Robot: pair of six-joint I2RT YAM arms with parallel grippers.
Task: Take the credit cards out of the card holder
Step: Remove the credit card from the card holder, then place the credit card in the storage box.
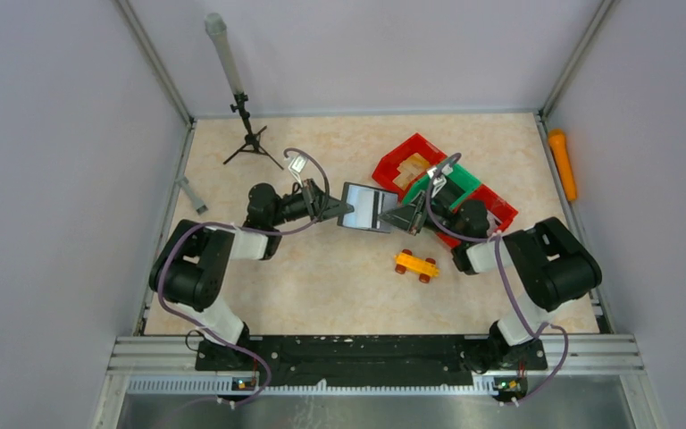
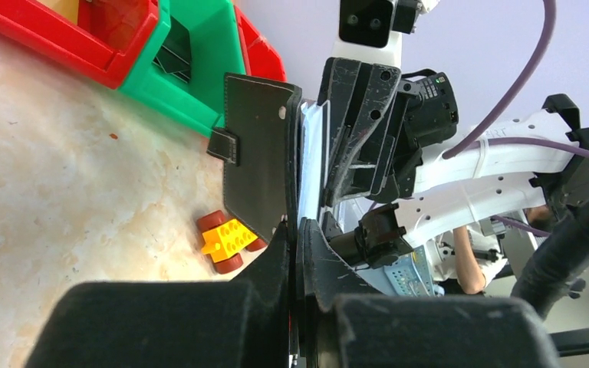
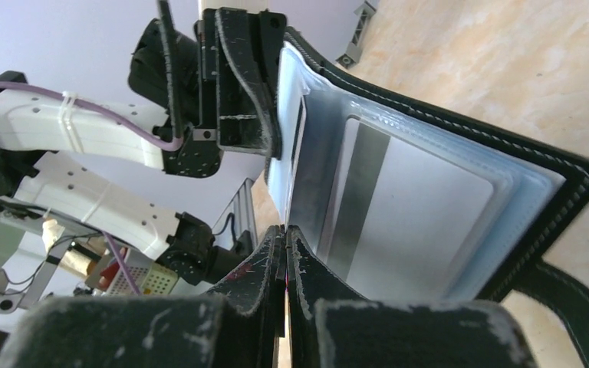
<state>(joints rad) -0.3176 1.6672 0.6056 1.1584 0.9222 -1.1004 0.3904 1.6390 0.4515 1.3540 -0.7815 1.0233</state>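
Visible overhead, striped card inside card holder; left tool pinching it, right tool pressed together.

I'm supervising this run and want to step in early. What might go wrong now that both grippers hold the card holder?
The right gripper pinches the edge of the clear sleeves, not plainly a card: pulling may stretch a sleeve instead. The left gripper grips only the cover edge of the card holder, held in mid-air; a tug might pull it free.
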